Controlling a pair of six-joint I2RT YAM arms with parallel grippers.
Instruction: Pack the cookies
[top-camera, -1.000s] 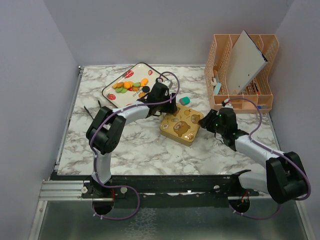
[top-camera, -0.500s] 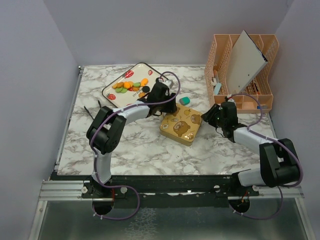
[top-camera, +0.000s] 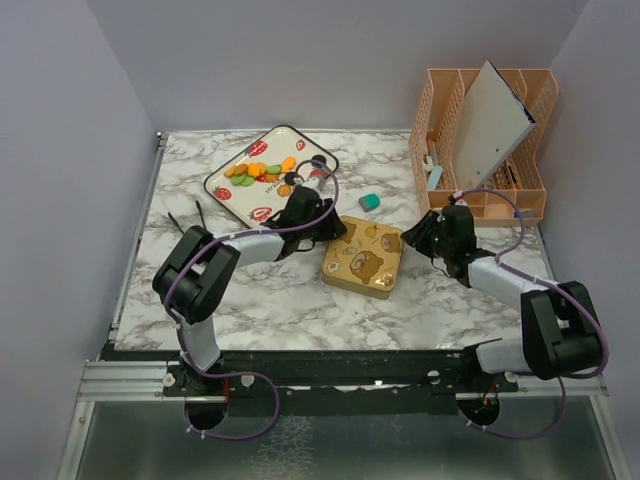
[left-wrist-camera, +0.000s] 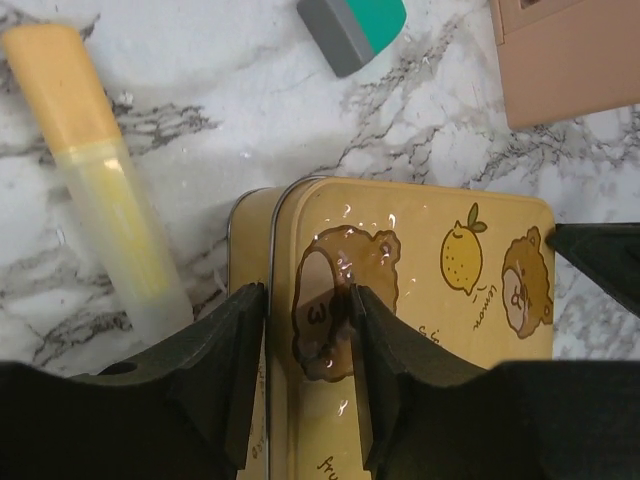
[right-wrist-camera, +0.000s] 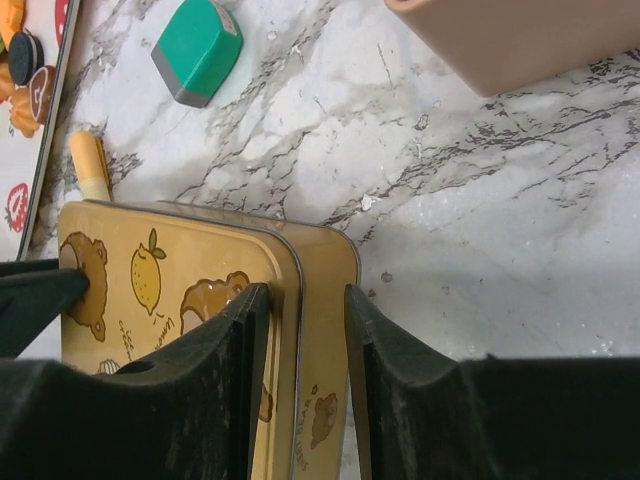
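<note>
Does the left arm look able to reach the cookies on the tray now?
Probably yes: the cookies lie on the tray close beside the left gripper, and the way looks free. But it straddles the tin's edge, so it must leave that first.

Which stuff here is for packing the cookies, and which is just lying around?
For the job: cookies, strawberry tray, bear tin.

Just lying about: green eraser, yellow marker, pink organizer.
</note>
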